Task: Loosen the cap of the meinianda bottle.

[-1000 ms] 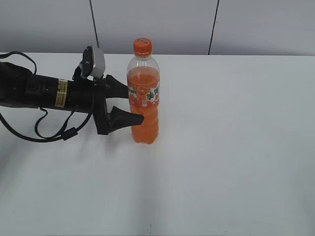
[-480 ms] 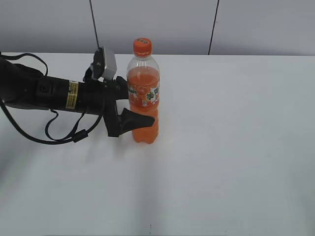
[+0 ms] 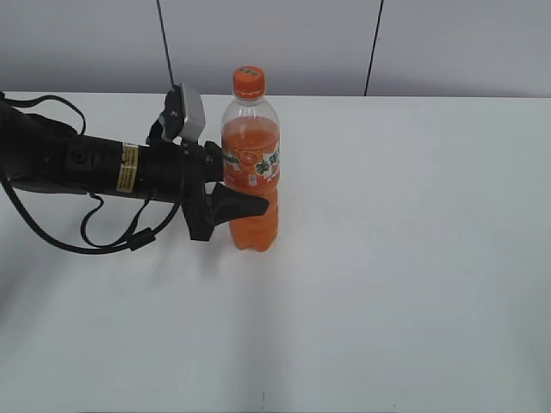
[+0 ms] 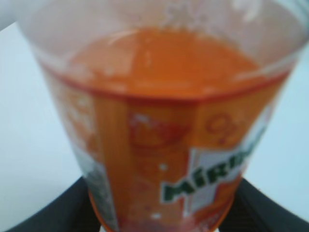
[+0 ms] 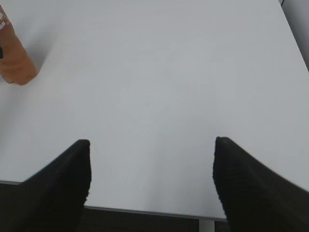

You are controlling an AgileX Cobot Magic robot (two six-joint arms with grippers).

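A tall clear plastic meinianda bottle (image 3: 250, 176), about two-thirds full of orange drink, stood upright on the white tabletop (image 3: 413, 258), toward its far edge and left of centre, as I brought the left hand (image 3: 231, 182) in around its labelled waist. The small ribbed orange screw cap (image 3: 249, 81) sat on top, well above the hand and untouched.

I judged the bottle fairly heavy with liquid, its thin walls likely to give under a hard squeeze and its smooth label likely to slip. The ridged waist, where the body looked stiffest, seemed the best place to brace it; the ribbed sides of the cap offered the bite for turning.

In the left wrist view, the bottle filled the frame, with a dark finger (image 4: 58, 212) at each lower corner, one on either side of it. I could not tell whether the pads were pressing the plastic or only flanking it.

The right hand (image 5: 152, 164) hung with its fingers wide apart and empty over bare tabletop at the near edge, the bottle's base well off to its far left.
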